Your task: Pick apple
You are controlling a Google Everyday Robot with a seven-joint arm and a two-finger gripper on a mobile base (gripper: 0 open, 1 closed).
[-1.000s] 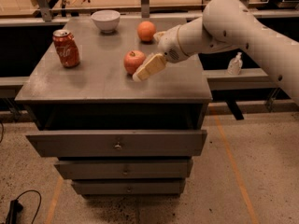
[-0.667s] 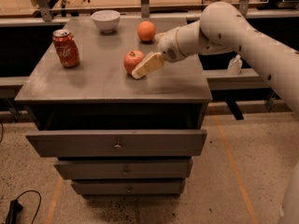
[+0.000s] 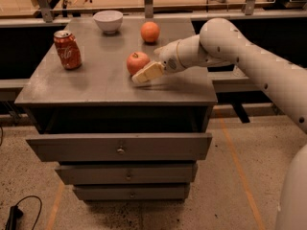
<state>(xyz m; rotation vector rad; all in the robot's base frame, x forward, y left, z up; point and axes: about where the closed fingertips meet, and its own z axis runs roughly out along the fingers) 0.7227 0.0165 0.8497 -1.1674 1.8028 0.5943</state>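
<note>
The apple (image 3: 137, 62), reddish with a dark stem dimple, sits on the grey cabinet top (image 3: 100, 83) near the middle. My gripper (image 3: 146, 65) reaches in from the right and is right beside the apple's right side, low over the top. It is open. One cream finger (image 3: 147, 73) lies along the apple's near right side; the other is mostly hidden behind the wrist and the apple. The apple rests on the top, not lifted.
A smooth orange fruit (image 3: 150, 31) sits behind the apple. A white bowl (image 3: 108, 21) stands at the back, a red cola can (image 3: 67, 50) at the left. The cabinet has several drawers below (image 3: 120, 146). A workbench runs behind.
The gripper has edged slightly left and down, closer along the apple's right side. The apple, can, bowl and orange fruit have not moved.
</note>
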